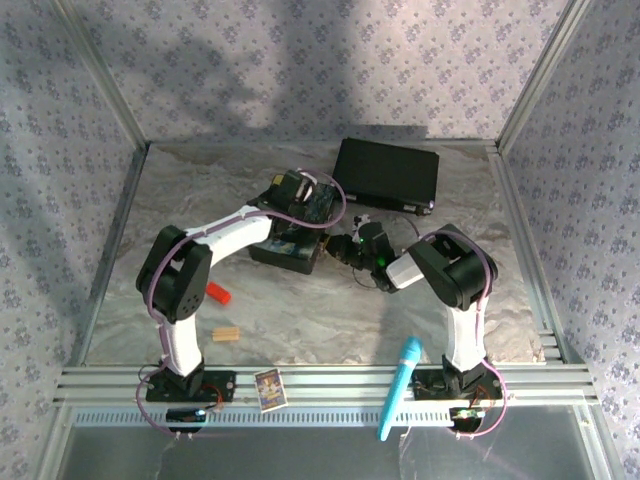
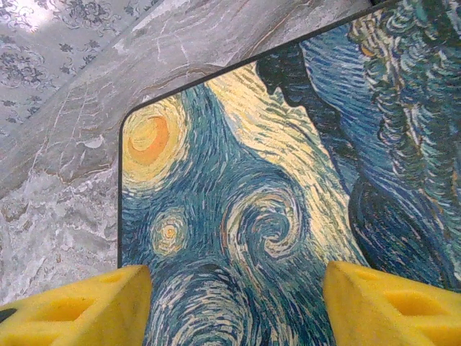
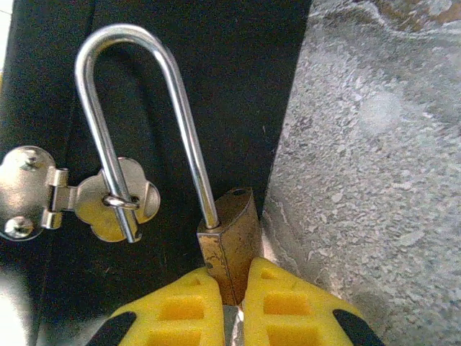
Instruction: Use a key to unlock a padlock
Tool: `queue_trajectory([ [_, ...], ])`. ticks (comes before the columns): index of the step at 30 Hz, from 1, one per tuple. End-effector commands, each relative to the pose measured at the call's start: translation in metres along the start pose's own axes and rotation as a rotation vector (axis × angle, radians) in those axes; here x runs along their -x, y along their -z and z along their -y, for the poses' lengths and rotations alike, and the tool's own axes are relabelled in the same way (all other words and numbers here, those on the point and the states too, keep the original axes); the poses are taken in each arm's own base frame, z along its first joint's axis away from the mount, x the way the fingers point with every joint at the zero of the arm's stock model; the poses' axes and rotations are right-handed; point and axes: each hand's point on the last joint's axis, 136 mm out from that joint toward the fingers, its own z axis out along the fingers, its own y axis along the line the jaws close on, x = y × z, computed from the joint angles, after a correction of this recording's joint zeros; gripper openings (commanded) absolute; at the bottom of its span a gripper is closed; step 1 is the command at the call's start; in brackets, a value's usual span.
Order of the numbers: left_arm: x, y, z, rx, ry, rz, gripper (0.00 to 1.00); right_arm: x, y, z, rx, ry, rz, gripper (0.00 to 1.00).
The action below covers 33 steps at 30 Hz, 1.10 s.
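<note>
The marbled grey counter (image 1: 330, 310) is closed in by flowered wallpaper (image 1: 300, 60) and a metal frame. At the back lies a flat black case (image 1: 388, 172), well clear of both arms. In front of it sits the painted tin (image 1: 290, 250). Its lid (image 2: 238, 187) is covered in swirling blue and yellow brushstrokes, with a dark rim and rounded corners. A light-blue pen-shaped thing (image 1: 400, 385) lies across the near rail, with a small picture card (image 1: 269, 387) further along it. A red block (image 1: 218, 293) and a tan wooden block (image 1: 226, 334) rest on the stone by the left arm's base.

The left fingers (image 2: 79, 310) hang spread wide over the tin's lid with nothing between them. The lid fills the space under them.

The padlock (image 3: 229, 245) hangs at the tin's black side wall (image 3: 216, 72), right at the corner where the wall meets the counter. The right fingers (image 3: 288, 310) are pinched tight on its body from both sides. The body is dull scuffed brass, seen edge-on and narrow. The shackle (image 3: 130, 43) is a thin polished steel hoop, long for so small a lock. One leg goes into the top of the body. The other threads the wire ring of a shiny riveted hasp (image 3: 43, 194) and ends free, beside the body rather than in it. The fingers are matte yellow blocks with hollow pockets.
</note>
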Motion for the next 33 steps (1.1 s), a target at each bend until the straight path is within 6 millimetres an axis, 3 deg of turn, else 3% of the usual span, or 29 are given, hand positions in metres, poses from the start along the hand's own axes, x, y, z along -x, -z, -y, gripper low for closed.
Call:
queue_trajectory([
  [1,-0.108,-0.007,0.04,-0.129,-0.236,-0.33,0.65,-0.016,0.006,0.043,-0.107,-0.104,-0.052,0.05],
  [8,-0.1,0.0,0.039,-0.142,-0.23,-0.288,0.65,0.013,0.024,0.042,-0.071,-0.115,-0.022,0.02],
  [13,-0.097,0.005,0.039,-0.144,-0.219,-0.26,0.65,0.014,0.015,0.029,0.021,-0.148,-0.04,0.0],
  [16,-0.094,0.005,0.038,-0.141,-0.218,-0.255,0.65,0.007,0.004,0.01,0.118,-0.134,-0.079,0.0],
  [23,-0.08,0.014,0.027,-0.108,-0.159,-0.242,0.66,-0.016,0.014,0.02,0.056,-0.115,-0.077,0.0],
  [28,-0.045,0.034,0.007,-0.045,-0.051,-0.189,0.71,-0.04,0.021,0.025,-0.081,-0.115,-0.098,0.0],
  [33,-0.003,0.069,-0.006,0.007,0.022,-0.105,0.8,-0.067,0.023,0.023,-0.143,-0.158,-0.084,0.0],
])
